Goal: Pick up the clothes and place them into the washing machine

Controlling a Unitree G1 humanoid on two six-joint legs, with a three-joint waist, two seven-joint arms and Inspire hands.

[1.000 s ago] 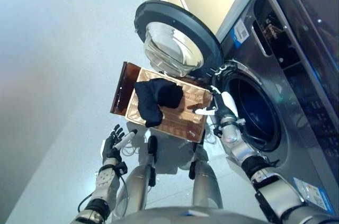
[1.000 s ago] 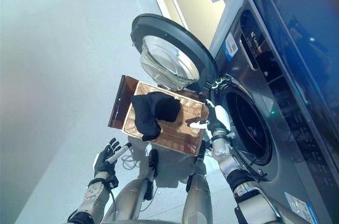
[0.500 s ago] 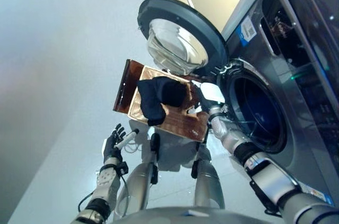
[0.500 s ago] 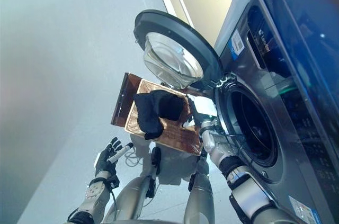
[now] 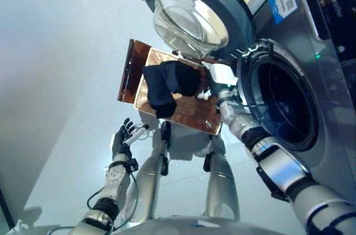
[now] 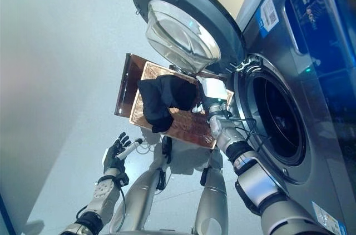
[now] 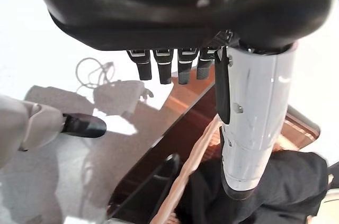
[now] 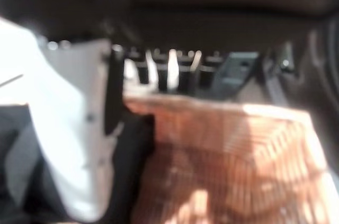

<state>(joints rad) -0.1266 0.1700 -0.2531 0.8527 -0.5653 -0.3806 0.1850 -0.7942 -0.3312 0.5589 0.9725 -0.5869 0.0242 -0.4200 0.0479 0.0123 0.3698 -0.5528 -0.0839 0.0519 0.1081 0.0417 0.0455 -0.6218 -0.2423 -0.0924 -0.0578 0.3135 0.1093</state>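
Note:
A bundle of black clothes (image 5: 169,85) lies in a brown woven basket (image 5: 192,114) on a brown stand, below the washing machine's open door (image 5: 192,18). My right hand (image 5: 214,79) hovers over the basket at the right edge of the clothes, fingers straight and open. Its wrist view shows the white-covered thumb (image 8: 79,139) right beside the black cloth (image 8: 132,150), with the basket's weave (image 8: 228,155) past the fingers. My left hand (image 5: 123,138) hangs open low at the left, away from the basket. The left wrist view shows the clothes (image 7: 265,181) past its thumb.
The drum opening (image 5: 283,107) of the grey washing machine gapes at the right, next to the basket. The round glass door swings out above the basket's far end. The brown stand sticks out at the basket's left side. Pale floor (image 5: 67,79) spreads to the left.
My right hand has swung from the drum's rim leftward over the basket to the clothes. The camera has shifted. The left hand holds still.

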